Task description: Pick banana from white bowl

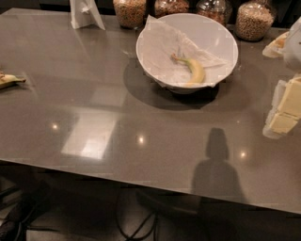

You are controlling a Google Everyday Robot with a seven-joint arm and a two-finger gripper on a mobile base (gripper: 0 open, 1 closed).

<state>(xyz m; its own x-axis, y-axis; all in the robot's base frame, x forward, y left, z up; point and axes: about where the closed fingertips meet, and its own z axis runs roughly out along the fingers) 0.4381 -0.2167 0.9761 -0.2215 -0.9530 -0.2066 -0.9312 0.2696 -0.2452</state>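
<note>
Nearest me, grey table (141, 164); gripper (283, 112) hangs at the right edge, well apart from white bowl (141, 47), spread wide open; banana (195, 70) lies inside on crumpled paper (162, 40), long axis far-left to near-right, stem far-left; grain jars (129, 12) behind the bowl; paler banana (9, 80) far left.

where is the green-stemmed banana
In the camera view, the banana lies inside the white bowl at upper centre, just before the grain jars; the hand sits at the right edge, apart from it.
</note>
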